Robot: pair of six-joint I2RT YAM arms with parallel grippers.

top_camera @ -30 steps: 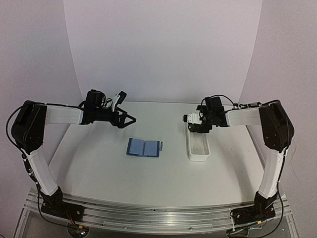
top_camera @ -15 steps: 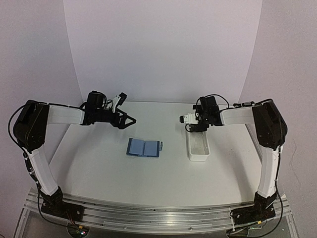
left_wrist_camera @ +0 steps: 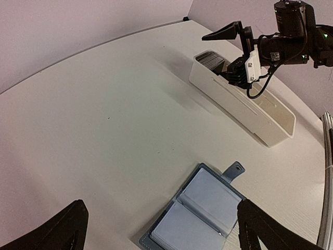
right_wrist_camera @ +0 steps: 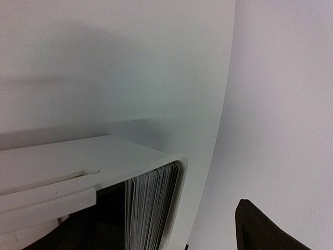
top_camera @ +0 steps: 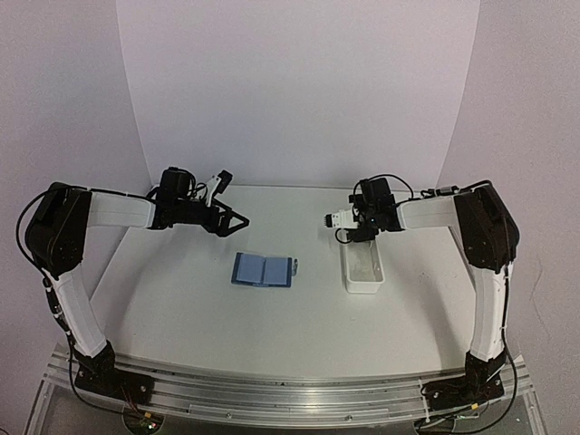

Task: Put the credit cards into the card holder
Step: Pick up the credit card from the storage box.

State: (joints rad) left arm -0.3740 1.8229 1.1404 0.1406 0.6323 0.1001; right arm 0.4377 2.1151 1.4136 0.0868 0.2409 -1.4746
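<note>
Spread wide, the right gripper (top_camera: 350, 236) hangs just above the thin dark credit cards (right_wrist_camera: 151, 208) at the white oblong tray's (left_wrist_camera: 244, 107) twelve o'clock end.

We see the card holder (top_camera: 263, 270) lying open and flat on the table (top_camera: 181, 299), pale blue inside, its snap tab (top_camera: 294, 265) pointing toward the white tray (left_wrist_camera: 244, 112). The credit cards (right_wrist_camera: 151, 208) stand on edge, tightly stacked, in that tray's far end, well apart from it.

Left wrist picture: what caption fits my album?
Blue card holder lies open while right claw hangs over the white tray's cards.
</note>
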